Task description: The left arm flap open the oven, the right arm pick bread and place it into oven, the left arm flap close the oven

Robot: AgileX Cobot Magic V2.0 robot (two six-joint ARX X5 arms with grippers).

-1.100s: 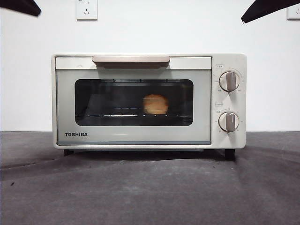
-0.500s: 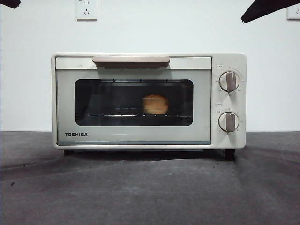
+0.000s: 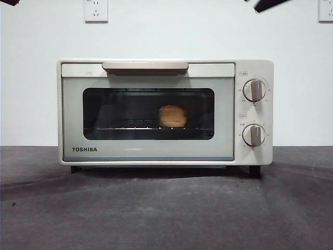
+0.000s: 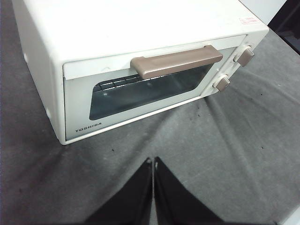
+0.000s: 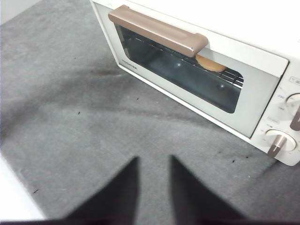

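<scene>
Both hands (image 4: 153,161) (image 5: 154,159) withdrew farther; oven (image 3: 156,151) stays shut.

The dark grey table (image 3: 166,213) (cloth-covered, creased) carries 1 oven (image 3: 70,112), door shut.

The oven (image 3: 165,112) stands on the table (image 3: 166,208) before the back wall, its door shut, handle (image 3: 145,66) running along the door's top edge and two knobs (image 3: 254,90) stacked one above the other on the panel right of the window. Inside, the bread (image 3: 172,115) sits on the wire rack (image 3: 130,126), right of the window's centre. Two wall sockets (image 3: 95,9) sit on the wall above and behind the oven.
</scene>
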